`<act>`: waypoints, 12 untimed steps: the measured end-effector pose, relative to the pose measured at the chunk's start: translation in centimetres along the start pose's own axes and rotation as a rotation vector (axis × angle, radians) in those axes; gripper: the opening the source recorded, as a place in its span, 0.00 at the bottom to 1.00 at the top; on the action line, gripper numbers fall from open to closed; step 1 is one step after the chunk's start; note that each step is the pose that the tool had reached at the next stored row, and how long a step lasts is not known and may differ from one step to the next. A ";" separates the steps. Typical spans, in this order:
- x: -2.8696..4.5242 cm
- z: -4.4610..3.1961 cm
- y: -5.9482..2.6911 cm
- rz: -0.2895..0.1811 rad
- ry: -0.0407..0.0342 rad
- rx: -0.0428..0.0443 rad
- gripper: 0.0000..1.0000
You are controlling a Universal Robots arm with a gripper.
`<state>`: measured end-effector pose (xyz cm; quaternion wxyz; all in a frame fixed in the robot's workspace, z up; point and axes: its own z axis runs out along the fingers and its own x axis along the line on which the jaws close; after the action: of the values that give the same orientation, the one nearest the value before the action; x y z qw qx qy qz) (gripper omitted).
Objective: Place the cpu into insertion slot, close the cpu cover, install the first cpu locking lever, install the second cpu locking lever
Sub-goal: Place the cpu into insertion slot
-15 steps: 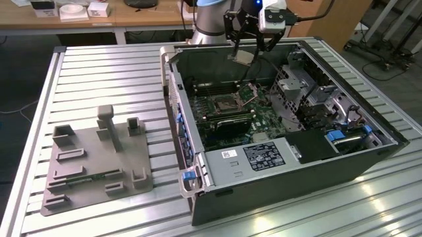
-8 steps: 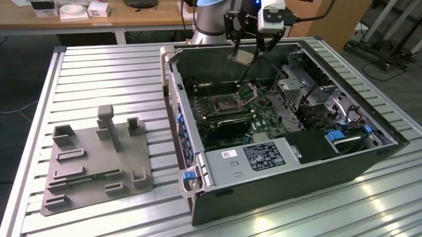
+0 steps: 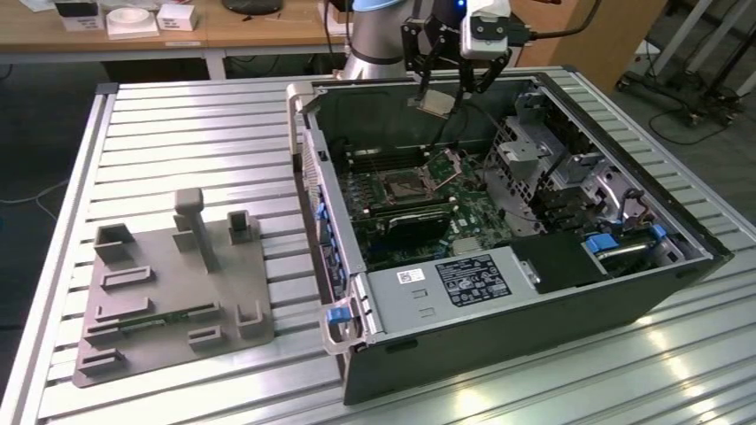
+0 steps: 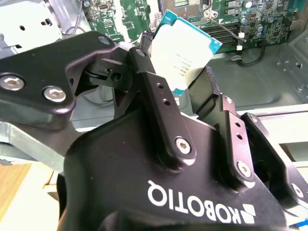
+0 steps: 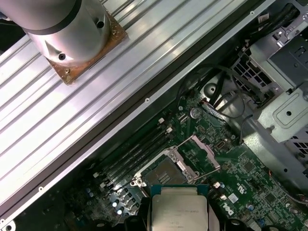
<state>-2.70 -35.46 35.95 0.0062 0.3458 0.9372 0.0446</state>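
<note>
1. Black open-sided computer case (image 3: 508,328), lying on the slatted aluminium tabletop (image 3: 177,124). Contents: green circuit board (image 3: 479,221); on it the square insertion slot with dark centre and silvery rim (image 3: 402,188), centre uncovered; thin silvery cpu cover frame (image 3: 449,162), tilted up off the slot's edge; long narrow black memory slots (image 5: 134,155) beside the slot; silvery metal drive cage (image 3: 555,164) inside the case, at the exterior view's right.

2. My black gripper (image 3: 449,93), above the case's far end. Jaws clamped on opposite edges of the small flat silvery-beige cpu (image 3: 434,104), held tilted in the air, well apart from the slot.

3. Grey moulded fixture plate (image 3: 177,292), on the tabletop beside the case, at the exterior view's left.

4. The second wrist view gives the cpu's teal-edged face and my black fingers (image 4: 155,91) pressed to it. The first wrist view gives slot and raised cover below the cpu, and my arm's round metal base (image 5: 72,29) outside the case wall.
</note>
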 end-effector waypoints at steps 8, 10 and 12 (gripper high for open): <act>0.00 0.00 0.00 0.010 0.0022 -0.0037 0.54; 0.00 0.00 0.00 0.011 0.0021 -0.0037 0.54; 0.00 0.01 0.00 0.013 0.0019 -0.0038 0.54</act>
<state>-2.70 -35.46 35.94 0.0057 0.3519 0.9349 0.0467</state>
